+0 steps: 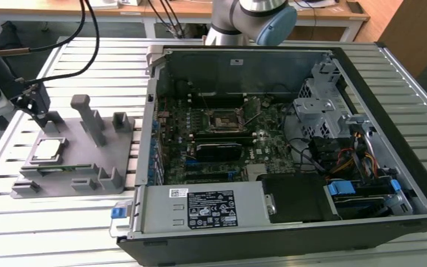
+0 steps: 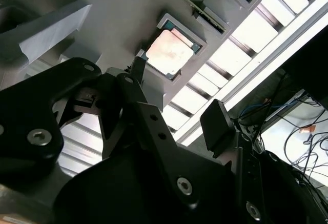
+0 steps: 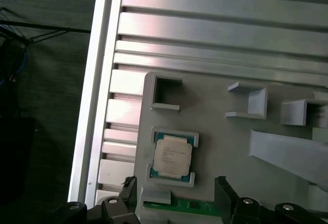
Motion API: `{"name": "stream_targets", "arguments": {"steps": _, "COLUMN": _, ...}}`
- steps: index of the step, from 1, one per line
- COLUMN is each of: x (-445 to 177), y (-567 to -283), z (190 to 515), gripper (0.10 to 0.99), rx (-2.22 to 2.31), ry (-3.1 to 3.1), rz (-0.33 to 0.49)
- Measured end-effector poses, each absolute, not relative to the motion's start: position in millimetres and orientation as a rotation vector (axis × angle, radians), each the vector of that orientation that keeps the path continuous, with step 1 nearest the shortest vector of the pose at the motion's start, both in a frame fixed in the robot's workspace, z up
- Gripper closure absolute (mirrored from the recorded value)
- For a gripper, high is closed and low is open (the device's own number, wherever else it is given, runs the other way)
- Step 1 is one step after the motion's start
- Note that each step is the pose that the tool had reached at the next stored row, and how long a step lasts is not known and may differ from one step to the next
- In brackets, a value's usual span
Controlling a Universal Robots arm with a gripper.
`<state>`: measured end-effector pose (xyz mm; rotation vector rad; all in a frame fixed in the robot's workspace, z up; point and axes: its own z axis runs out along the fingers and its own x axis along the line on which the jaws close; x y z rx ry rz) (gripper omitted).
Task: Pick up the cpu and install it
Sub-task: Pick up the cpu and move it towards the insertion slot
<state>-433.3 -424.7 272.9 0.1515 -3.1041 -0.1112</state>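
The cpu (image 1: 48, 150), a small silvery square chip, lies flat in a recess of the grey fixture (image 1: 117, 167) at the exterior view's left. It also appears as the cpu (image 3: 173, 155) and the cpu (image 2: 170, 52) in both wrist views. My gripper (image 1: 45, 118) hangs just above and behind the chip, open, with nothing between its fingers. In the first wrist view the gripper (image 3: 177, 196) has one black fingertip on either side of the chip's near edge, clear of it. The gripper (image 2: 177, 98) stands apart from the chip in the second wrist view too. The socket frame (image 1: 224, 119) sits on the motherboard inside the case.
An open computer case (image 1: 391, 139) lies on the slatted metal table (image 1: 102, 61), with drive cages and cables at the exterior view's right. A green memory stick (image 1: 58, 168) rests along the fixture beside the chip. Grey upright posts (image 1: 87, 114) rise from the fixture.
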Motion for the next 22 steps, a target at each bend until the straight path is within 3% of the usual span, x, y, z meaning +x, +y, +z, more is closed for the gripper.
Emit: {"name": "stream_targets", "arguments": {"steps": 22, "x": -434.6, "y": -424.7, "z": 247.6, "gripper": 0.38, "rx": 0.119, "ry": -3.107, "rz": -0.111}}
